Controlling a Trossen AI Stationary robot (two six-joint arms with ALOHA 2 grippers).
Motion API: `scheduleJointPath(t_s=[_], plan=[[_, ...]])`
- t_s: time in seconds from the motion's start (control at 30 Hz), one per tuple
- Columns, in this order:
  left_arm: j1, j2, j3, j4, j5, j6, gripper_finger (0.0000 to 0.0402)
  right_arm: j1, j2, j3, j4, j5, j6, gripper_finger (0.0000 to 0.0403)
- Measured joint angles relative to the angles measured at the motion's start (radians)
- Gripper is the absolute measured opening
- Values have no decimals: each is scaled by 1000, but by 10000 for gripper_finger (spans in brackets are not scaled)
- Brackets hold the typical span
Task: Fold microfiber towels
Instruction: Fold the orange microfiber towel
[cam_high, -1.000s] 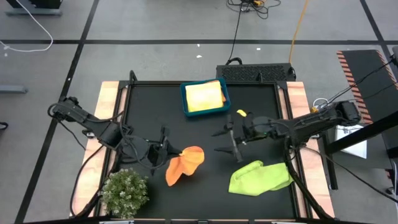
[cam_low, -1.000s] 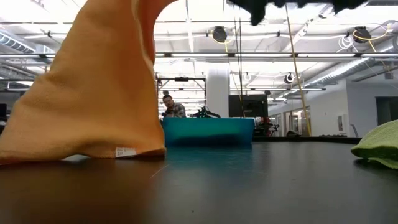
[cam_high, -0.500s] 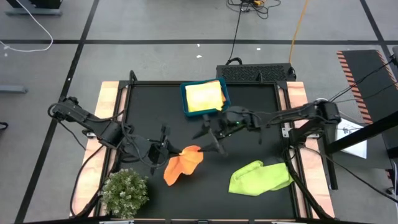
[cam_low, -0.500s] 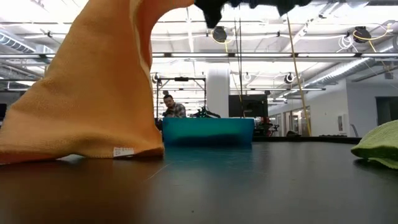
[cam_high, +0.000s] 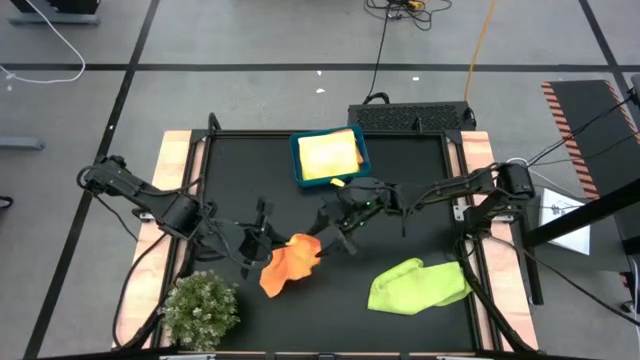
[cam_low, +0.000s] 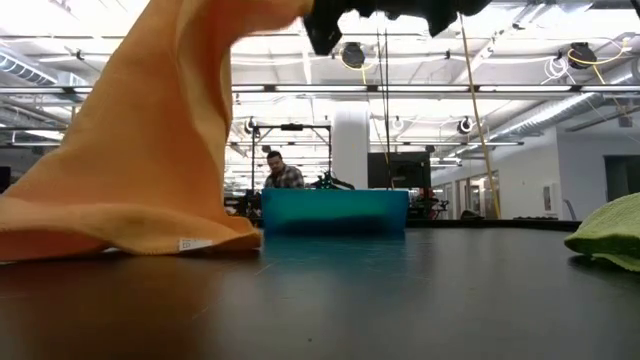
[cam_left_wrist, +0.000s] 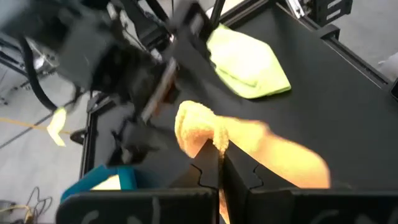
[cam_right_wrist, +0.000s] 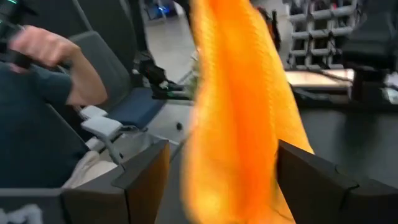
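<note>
Left gripper (cam_high: 268, 243) pinches the orange towel (cam_high: 287, 263) up off the black table (cam_high: 420, 190) at centre-front, so the wide-open right gripper (cam_high: 328, 225) can straddle its hanging edge.

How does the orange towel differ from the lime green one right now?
The orange towel is pinched at one corner by the shut left gripper and lifted into a peak, its lower edge on the table; the lime green towel lies crumpled flat, untouched. The open right gripper has its fingers on either side of the orange towel, while nothing is near the green one. Both are soft, unfolded cloths on the black table.
</note>
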Motion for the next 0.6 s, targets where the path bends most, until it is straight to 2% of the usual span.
scheduleJointPath(t_s=[0.13, 0.2, 0.37, 0.6], plan=[[0, 0, 0, -10, -7, -12, 5, 2, -30, 1, 27, -53, 30, 269], [0, 0, 0, -10, -15, -12, 5, 4, -33, 1, 29, -47, 33, 269], [0, 0, 0, -10, -18, -10, 5, 7, -31, 1, 0, 101, 0, 269], [0, 0, 0, -10, -19, -10, 5, 10, -31, 1, 5, 109, -1, 271]])
